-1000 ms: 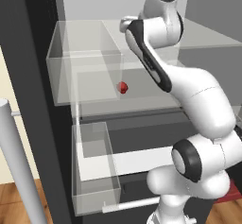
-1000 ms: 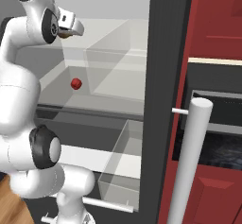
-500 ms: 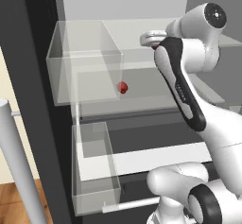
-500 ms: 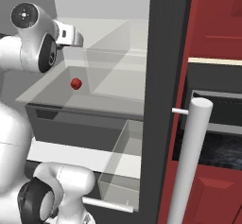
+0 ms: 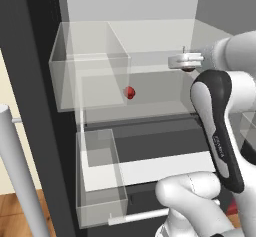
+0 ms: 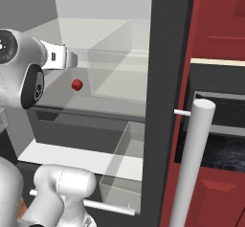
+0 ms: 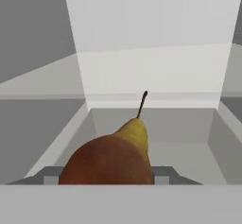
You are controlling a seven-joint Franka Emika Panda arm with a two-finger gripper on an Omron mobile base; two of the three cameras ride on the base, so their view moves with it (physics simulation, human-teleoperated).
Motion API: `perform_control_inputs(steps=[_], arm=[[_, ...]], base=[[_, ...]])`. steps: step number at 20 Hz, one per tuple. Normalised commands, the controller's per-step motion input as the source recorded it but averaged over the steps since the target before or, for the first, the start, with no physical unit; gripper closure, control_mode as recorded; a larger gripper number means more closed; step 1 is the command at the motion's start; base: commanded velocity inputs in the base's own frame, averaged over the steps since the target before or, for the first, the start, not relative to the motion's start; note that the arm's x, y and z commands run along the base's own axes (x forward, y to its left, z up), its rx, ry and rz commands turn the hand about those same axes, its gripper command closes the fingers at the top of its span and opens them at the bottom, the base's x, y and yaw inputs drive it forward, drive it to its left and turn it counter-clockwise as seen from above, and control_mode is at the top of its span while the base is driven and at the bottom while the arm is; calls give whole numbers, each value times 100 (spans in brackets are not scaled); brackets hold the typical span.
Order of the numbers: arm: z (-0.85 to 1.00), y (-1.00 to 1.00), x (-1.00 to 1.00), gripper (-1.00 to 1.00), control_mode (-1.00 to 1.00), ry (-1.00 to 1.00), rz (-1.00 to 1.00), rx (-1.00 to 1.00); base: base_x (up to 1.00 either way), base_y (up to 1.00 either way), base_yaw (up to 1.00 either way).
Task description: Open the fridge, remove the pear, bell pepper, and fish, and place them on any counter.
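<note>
Fingers point(image 7: 106, 183) pinch the pear point(image 7: 109, 159), which sits low in the centre of the hand view with its stem pointing away into the fridge point(image 5: 40, 81). The hold looks to be on the rounded belly, so a quick swing could let it roll free and drop into the open drawers below. Clear bin walls point(image 5: 90, 76) stand at upper left of the left base view, the dark door edge point(image 6: 167, 101) down the middle of the right one, so open room lies straight back; the bell pepper point(image 5: 129, 92) rests on the shelf.
</note>
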Motion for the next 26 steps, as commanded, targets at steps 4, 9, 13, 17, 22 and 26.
perform_control_inputs(steps=[4,9,13,17,22,26], arm=[[0,-11,-93,100,-100,0,-2,0],[0,-4,-84,100,-100,0,-10,0],[0,-2,-73,100,-100,0,-18,0],[0,-3,-9,100,100,0,-4,0],[0,0,0,100,100,0,0,0],[0,0,0,100,100,0,0,0]], base=[[0,0,0],[0,0,0],[0,0,0],[-1,-2,-2],[-60,0,5],[-100,0,14]])
